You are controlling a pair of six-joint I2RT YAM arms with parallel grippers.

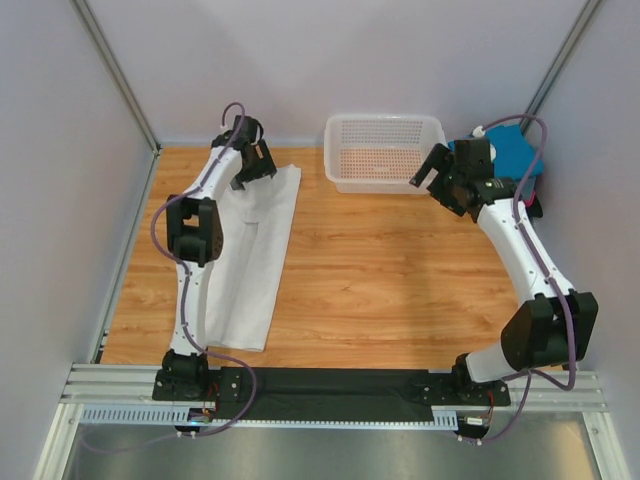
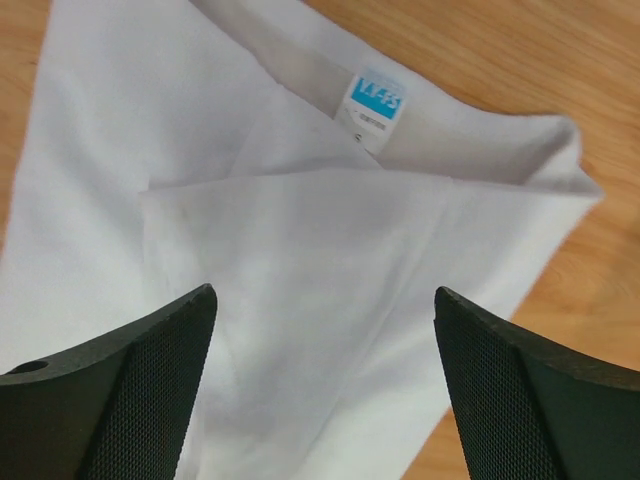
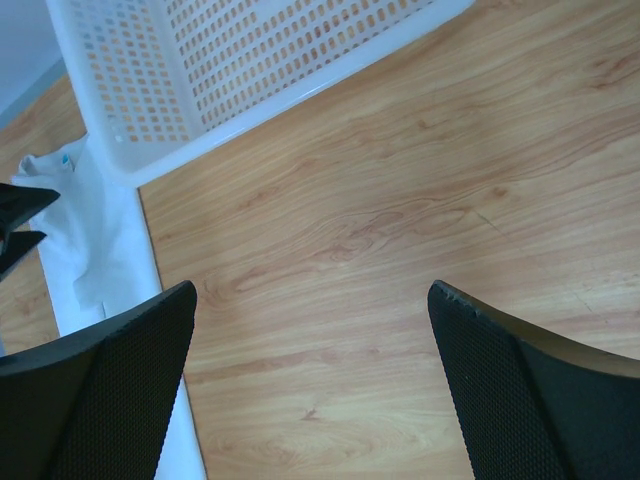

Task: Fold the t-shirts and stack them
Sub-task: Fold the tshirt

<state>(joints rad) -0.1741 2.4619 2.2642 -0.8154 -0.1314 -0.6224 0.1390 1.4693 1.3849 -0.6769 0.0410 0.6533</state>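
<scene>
White t-shirt (image 1: 255, 262) folded lengthwise, lying left; teal-blue shirt (image 1: 507, 160) far right

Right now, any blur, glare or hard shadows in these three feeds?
Top external: even soft light, sharp, no hard shadows on the table. Left wrist: white t-shirt folds read clearly, but the print on the blue neck label is too soft to read. Right wrist: wood grain sharp, mesh basket bright yet holes still distinct; no glare.

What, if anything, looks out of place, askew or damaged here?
Nothing is spilled or damaged. The white t-shirt lies in a long folded strip at the left of the table. Near the neck label its top flap sits slightly crooked, edges not lined up. The white mesh basket stands upright.
</scene>
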